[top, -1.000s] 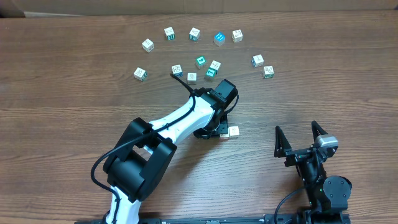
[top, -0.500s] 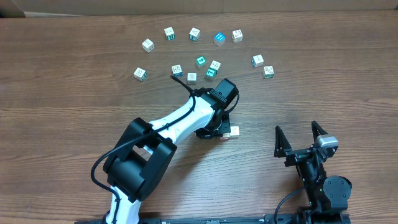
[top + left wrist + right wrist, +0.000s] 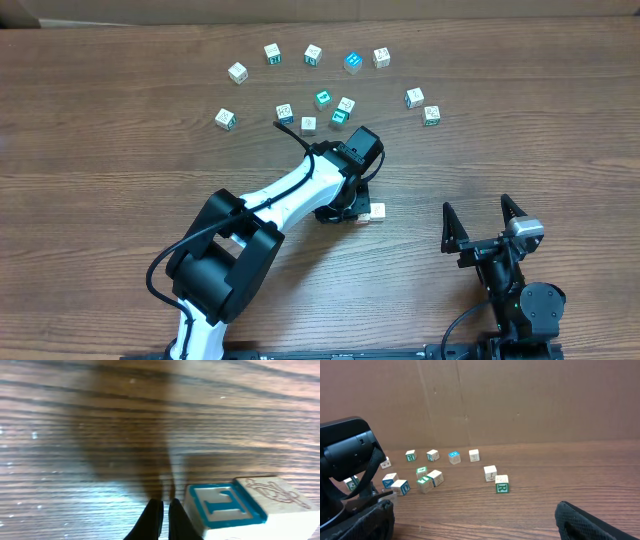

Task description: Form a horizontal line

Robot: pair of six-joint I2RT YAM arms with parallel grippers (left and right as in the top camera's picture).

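Observation:
Two small cubes touch side by side in a short row, the start of the horizontal line (image 3: 250, 505). One has a blue-framed letter face (image 3: 223, 506) and the other a tan picture face (image 3: 272, 492). My left gripper (image 3: 165, 512) is shut and empty, its fingertips on the table just left of the blue-framed cube. From overhead the row (image 3: 376, 211) peeks out beside the left gripper (image 3: 350, 207), whose wrist hides only part of one cube. My right gripper (image 3: 481, 224) stands open and empty near the front right, far from any cube.
Several loose cubes (image 3: 323, 99) lie scattered in an arc across the far half of the table, from one at the left (image 3: 225, 119) to one at the right (image 3: 431, 115). In the right wrist view a green-lettered cube (image 3: 502, 485) sits nearest. A cardboard wall (image 3: 520, 400) backs the table.

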